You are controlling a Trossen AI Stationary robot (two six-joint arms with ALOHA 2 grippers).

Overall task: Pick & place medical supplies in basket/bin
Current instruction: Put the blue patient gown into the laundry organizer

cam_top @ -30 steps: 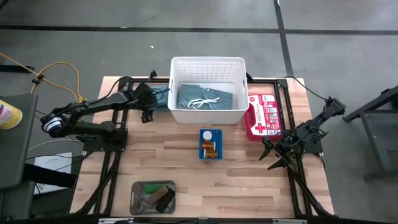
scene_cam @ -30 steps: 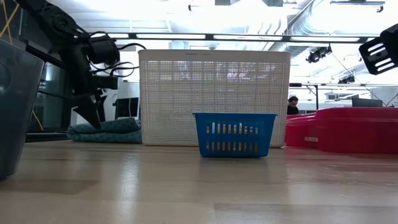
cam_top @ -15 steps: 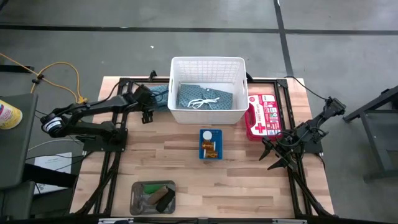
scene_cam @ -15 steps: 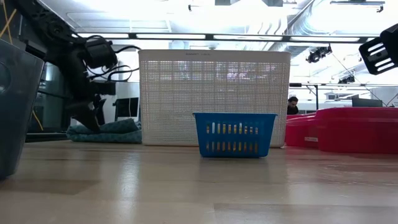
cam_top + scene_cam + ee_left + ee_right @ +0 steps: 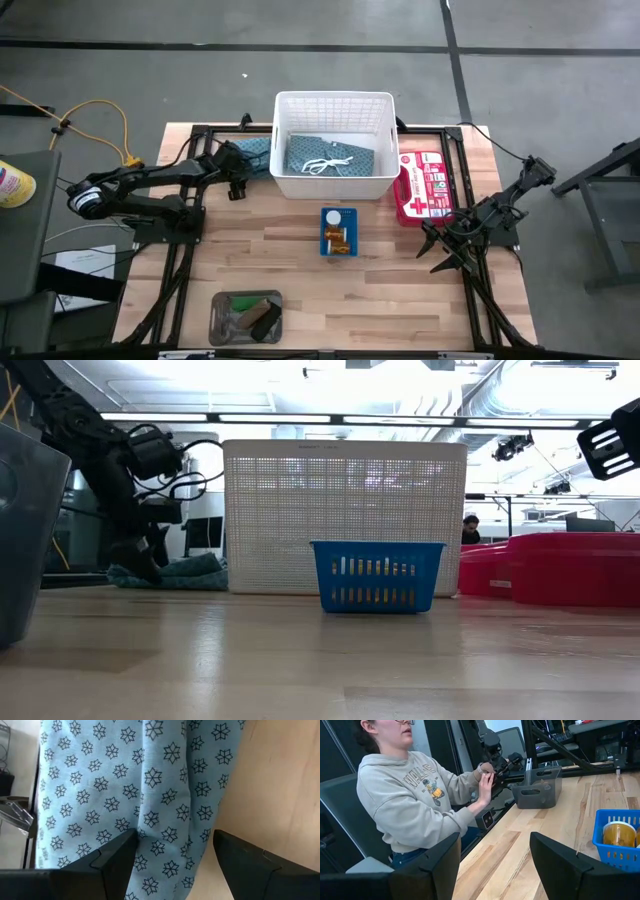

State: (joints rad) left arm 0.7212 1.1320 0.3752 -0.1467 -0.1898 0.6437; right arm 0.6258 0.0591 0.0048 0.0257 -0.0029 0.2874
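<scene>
Left claw (image 5: 240,172) down at the teal-blue star-patterned folded cloth (image 5: 255,153) lying on the wooden worktop (image 5: 300,270), just beside the left wall of the large white grid-sided plastic basket (image 5: 335,103). Left wrist view only: dark fingers (image 5: 112,857) spread wide, cloth between them, nothing clamped; cloth's long axis running straight ahead of the claw, one edge bordering bare wood. Low view only: claw tips right at the cloth's crumpled near end, contact probable but not certain. High view only: second patterned cloth with white strings (image 5: 330,158) flat inside the basket, long axis left to right. Right claw (image 5: 447,250) parked above the worktop's right side, spread apart, holding nothing.
</scene>
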